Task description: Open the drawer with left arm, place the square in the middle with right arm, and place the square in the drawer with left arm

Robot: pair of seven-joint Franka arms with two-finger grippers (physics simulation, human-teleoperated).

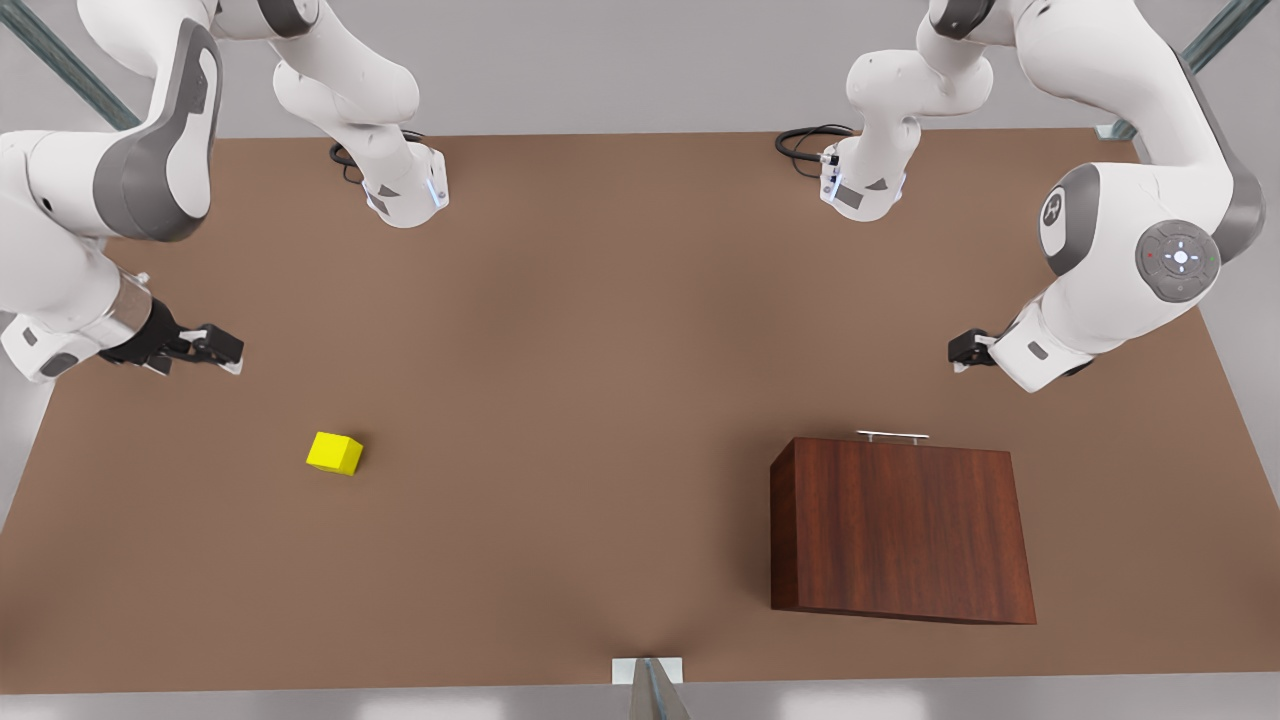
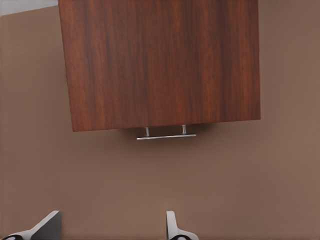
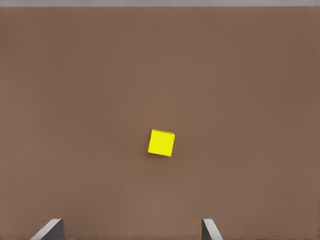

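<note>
Closest to the front camera is the boxy cabinet of dark reddish-brown wood, sitting on the plain brown tabletop. Its drawer is pushed all the way in, so I can only see the thin silver bar handle sticking out from the cabinet's far side.

Past that handle, a little way off and not touching it, hangs the left arm's black two-finger gripper. It belongs to the white robot arm with grey joint covers on the same side of the table as the cabinet. From the left wrist camera, the cabinet and its handle sit ahead of the two light fingertips, which are spread wide apart with nothing between them.

Far from the cabinet, across the bare middle of the table, lies the small bright yellow cube. It rests flat on the tabletop, turned a little, and nothing touches it.

On from the cube, farther still from the cabinet and toward the table's back edge, is the right arm's black gripper, on the other white arm. It is near the cube but apart from it. From the right wrist camera, the cube lies ahead of the fingertips, which are also spread wide and hold nothing.
</note>
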